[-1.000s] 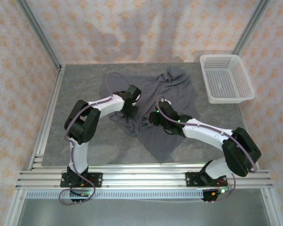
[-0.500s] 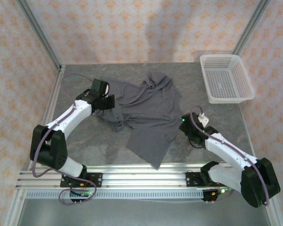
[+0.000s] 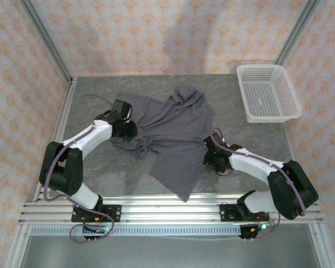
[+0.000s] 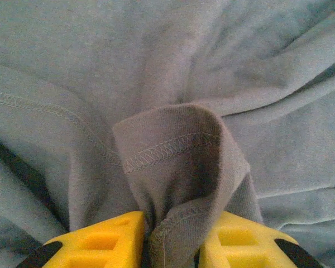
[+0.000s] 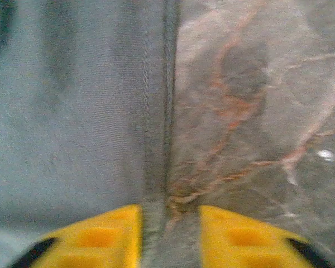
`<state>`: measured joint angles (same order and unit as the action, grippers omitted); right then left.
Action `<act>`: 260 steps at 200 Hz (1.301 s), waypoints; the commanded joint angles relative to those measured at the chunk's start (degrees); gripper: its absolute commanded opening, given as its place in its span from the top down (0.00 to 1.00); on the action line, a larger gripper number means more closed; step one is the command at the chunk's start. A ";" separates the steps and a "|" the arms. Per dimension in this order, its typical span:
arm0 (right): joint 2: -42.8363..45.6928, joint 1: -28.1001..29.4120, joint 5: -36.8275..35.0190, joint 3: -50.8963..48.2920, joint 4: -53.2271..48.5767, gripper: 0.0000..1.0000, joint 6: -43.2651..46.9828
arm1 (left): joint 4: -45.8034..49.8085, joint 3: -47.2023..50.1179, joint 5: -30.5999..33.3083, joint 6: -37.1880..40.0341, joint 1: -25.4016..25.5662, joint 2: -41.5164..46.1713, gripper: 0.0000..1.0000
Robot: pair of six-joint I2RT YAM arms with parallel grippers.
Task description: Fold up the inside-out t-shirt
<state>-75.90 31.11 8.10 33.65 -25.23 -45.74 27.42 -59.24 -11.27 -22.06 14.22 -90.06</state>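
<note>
The table (image 3: 100,167) carries the inside-out t-shirt (image 3: 176,131), rumpled across its middle, collar toward three o'clock. At the shirt's nine o'clock edge the left gripper (image 4: 173,229) pinches a hemmed fold. At four o'clock the right gripper (image 5: 170,218) straddles the side hem (clamped or not, I cannot tell). A pull now could slip that thin edge free and bunch the cloth worse.

Both arms stretched low and forward; left end effector (image 3: 125,128) and right end effector (image 3: 212,158) each nearly closed, t-shirt (image 3: 178,125) cloth between the fingers.
</note>
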 commanded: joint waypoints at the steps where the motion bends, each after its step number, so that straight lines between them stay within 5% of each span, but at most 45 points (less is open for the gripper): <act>1: -1.49 1.85 3.00 0.36 8.04 0.92 -2.05 | 2.59 -0.26 2.42 0.18 0.03 -0.30 0.72; 40: 4.10 1.10 -0.72 -0.24 4.85 1.00 -2.55 | 4.08 0.00 6.13 -0.18 0.04 0.73 0.84; 103: 6.96 0.40 -1.04 -0.60 4.14 1.00 -1.29 | 5.74 0.07 8.11 0.71 -0.73 2.70 0.72; 145: 6.49 0.35 -0.51 -0.91 4.80 1.00 -1.65 | 5.36 1.81 5.38 0.40 -0.73 4.28 0.74; 193: 5.59 0.35 -0.06 0.14 4.41 1.00 -1.05 | 5.45 3.68 9.42 -0.17 -0.79 4.15 0.74; 260: 6.15 0.35 1.31 0.28 4.67 0.98 0.07 | 1.15 3.88 8.72 0.00 -1.21 4.06 0.91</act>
<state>-70.35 31.70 8.60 33.32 -20.95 -47.20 30.65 -55.66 -3.97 -22.31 13.50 -86.83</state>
